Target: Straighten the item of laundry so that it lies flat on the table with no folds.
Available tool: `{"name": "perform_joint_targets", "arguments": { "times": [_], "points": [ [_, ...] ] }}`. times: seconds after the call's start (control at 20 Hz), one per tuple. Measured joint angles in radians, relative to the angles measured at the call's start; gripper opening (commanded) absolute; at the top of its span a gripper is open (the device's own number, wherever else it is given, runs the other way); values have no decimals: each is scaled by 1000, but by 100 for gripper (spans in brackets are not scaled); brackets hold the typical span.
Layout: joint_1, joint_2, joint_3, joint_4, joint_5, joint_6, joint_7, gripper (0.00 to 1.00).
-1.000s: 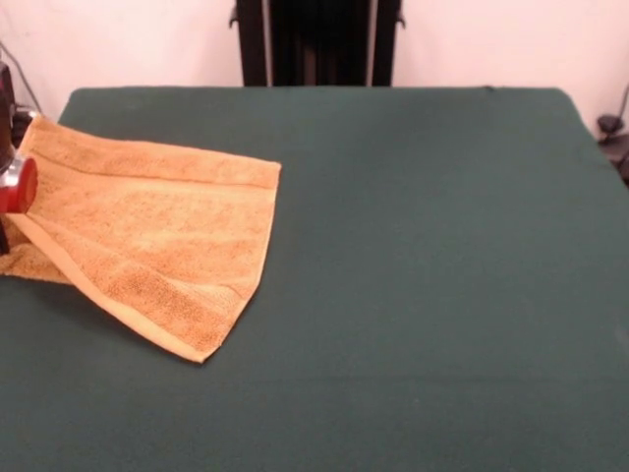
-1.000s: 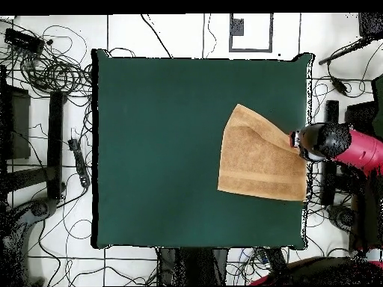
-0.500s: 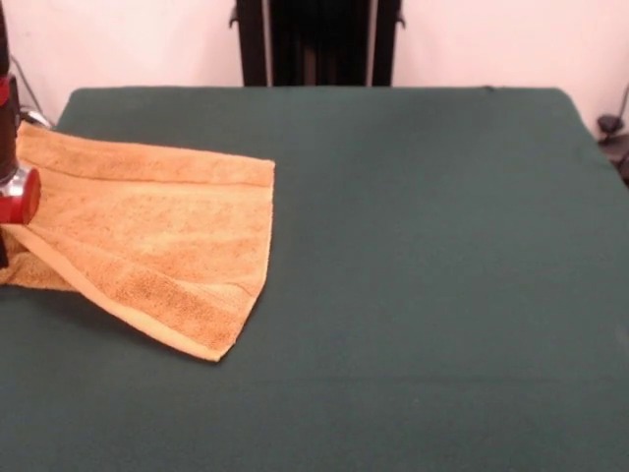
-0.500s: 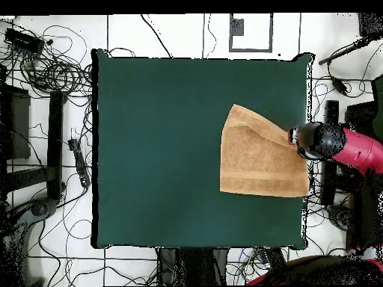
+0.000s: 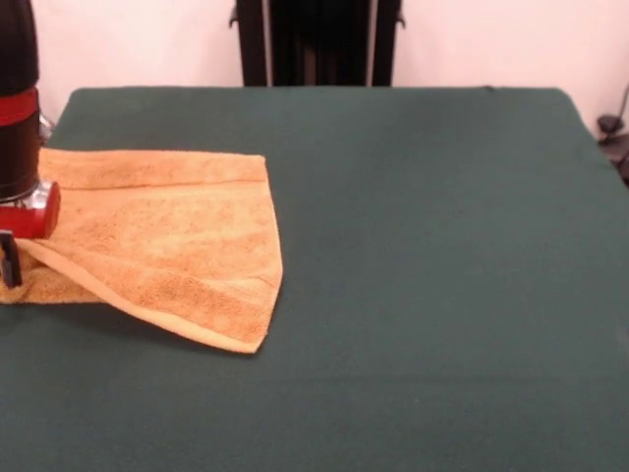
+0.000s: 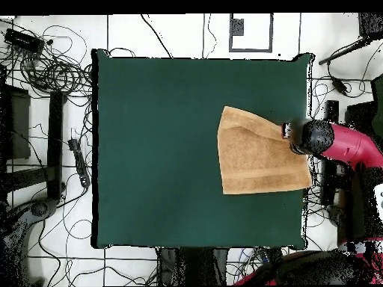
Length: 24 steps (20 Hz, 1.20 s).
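Note:
The item of laundry, a golden-orange terry towel, lies at the left side of the dark green table. Its near-left part is doubled over, a fold running from the left edge down to the near corner. My gripper sits at the picture's left edge, shut on the towel's raised left edge, with one black finger showing below the red collar. From above, the towel lies by the table's right edge and the gripper sits at its upper right corner.
The towel's gripped side lies right at the table's edge. Cables and dark equipment cover the floor around the table. A black stand rises behind the far edge.
The arm has come further over the table. The towel has turned with it: its far edge now runs level and its near corner has swung inward.

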Motion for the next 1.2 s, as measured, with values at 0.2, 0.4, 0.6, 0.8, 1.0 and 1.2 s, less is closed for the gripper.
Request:
{"name": "perform_joint_targets", "arguments": {
  "times": [0.2, 0.4, 0.6, 0.8, 1.0, 1.2],
  "points": [
    [22, 1, 0, 3, -1, -29, 0, 0],
    [27, 1, 0, 8, -3, -47, 0, 0],
    [27, 1, 0, 10, -3, -53, 0, 0],
    [27, 0, 0, 11, -4, -53, 0, 0],
    [28, 1, 0, 11, -6, -56, 0, 0],
    [34, 1, 0, 12, -6, -63, 0, 0]
  ]
}}
